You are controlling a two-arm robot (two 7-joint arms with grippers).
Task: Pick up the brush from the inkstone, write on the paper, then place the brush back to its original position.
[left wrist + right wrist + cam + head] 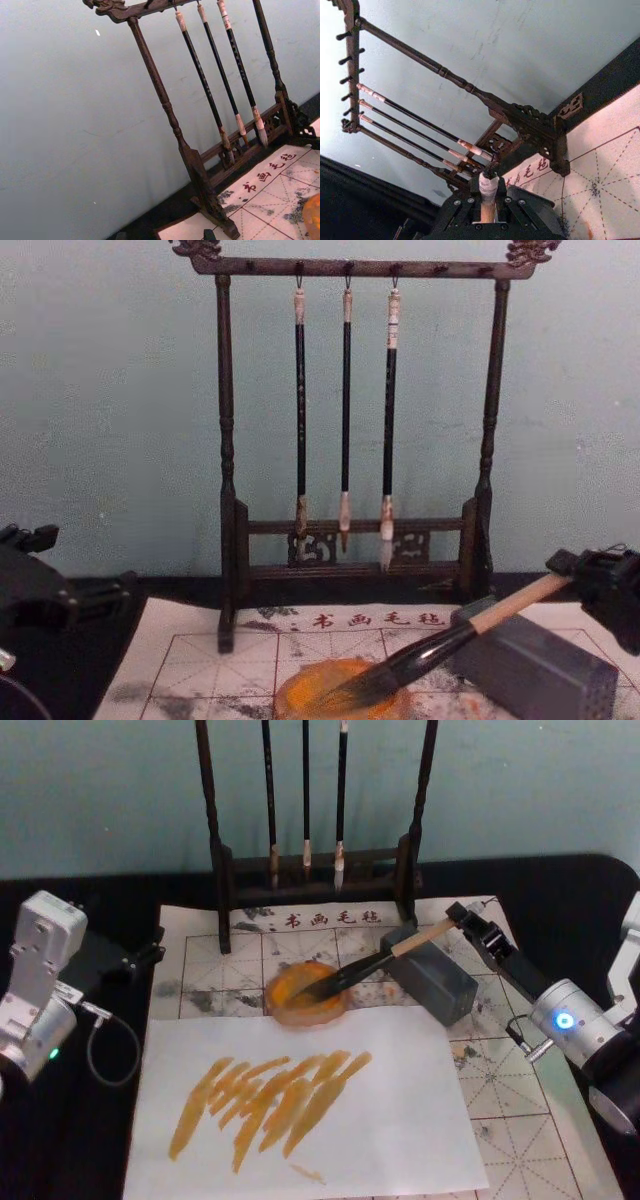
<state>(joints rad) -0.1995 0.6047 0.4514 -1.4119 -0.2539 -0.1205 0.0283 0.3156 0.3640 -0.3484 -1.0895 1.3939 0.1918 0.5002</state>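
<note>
Black tabletop (560, 900): my right gripper (463, 921), right of centre, clamps the brush (365, 968), bristles in the orange dish (296, 1010). A sloppy release could roll it off the grey block (440, 985). Left gripper (140, 960) idles far left.

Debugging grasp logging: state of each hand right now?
Left hand: open and empty; parked at the left.
Right hand: closed on the brush, bristles in the orange dish.

Orange streaks (270, 1100) on white sheet (410, 1120), red-gridded off-white paper (520, 1105), tan-and-black brush (372, 964), grey block (437, 980)
</note>
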